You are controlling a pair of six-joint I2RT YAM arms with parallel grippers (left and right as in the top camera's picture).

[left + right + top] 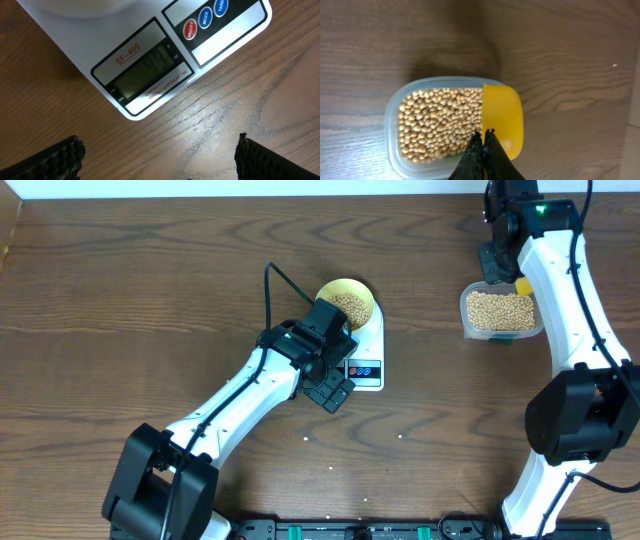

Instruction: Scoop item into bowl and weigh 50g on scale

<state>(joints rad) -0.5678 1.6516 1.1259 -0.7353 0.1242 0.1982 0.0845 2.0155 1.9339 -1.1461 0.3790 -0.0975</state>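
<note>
The bowl of beans sits on the scale, mid-desk. The left hand gapes wide at the scale's front. The right hand, pinched shut, holds the scoop over the tub by the far edge.

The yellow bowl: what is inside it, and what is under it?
Inside the bowl lie beige beans. Under it stands the white scale. The left arm covers the bowl's lower left edge, so that part is hidden.
</note>
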